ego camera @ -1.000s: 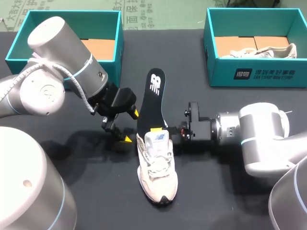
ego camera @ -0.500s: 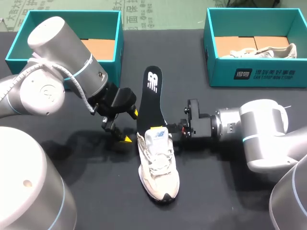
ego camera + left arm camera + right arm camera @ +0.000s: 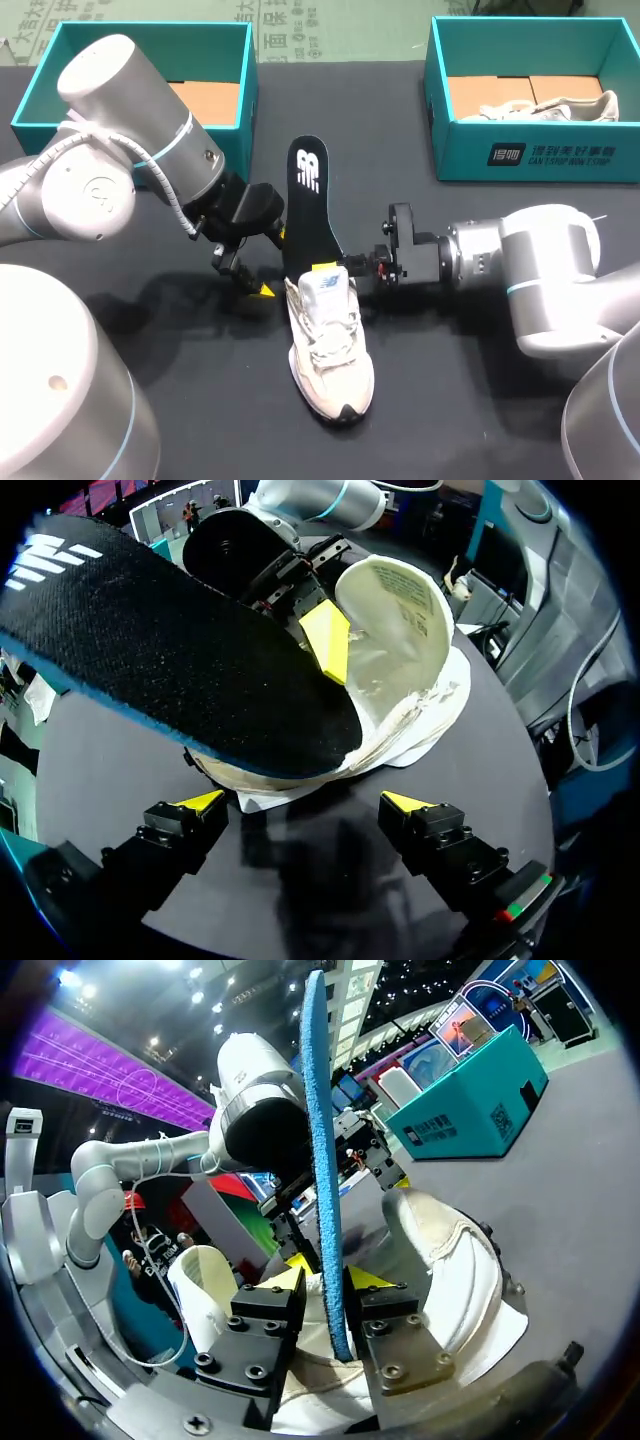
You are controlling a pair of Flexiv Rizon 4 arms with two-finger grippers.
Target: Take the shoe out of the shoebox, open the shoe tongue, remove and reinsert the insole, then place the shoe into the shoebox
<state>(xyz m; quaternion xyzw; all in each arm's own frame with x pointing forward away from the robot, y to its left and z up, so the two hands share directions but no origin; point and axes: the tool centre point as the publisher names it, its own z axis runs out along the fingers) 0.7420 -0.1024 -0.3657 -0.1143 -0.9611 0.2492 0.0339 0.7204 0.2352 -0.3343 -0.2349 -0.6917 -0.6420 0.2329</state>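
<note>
- The black insole (image 3: 308,200) has tipped over the last second. Its upper end now leans further toward the left arm, while its lower end stays at the shoe's collar.
- That tilt looks to me like the insole step under way. I can't tell whether it is coming out or going back in.
- The right gripper (image 3: 352,266) has risen slightly. Its fingers are pinched narrow on the insole, 1 pad on each face.
- The shoe lies on the dark table (image 3: 450,400), toe toward the robot, and has barely shifted.
- The left gripper (image 3: 273,262) has not moved. It is spread wide and holds nothing, just beside the shoe's heel.
- The teal shoebox (image 3: 40,85) sits well apart, so boxing the shoe is not yet due.
</note>
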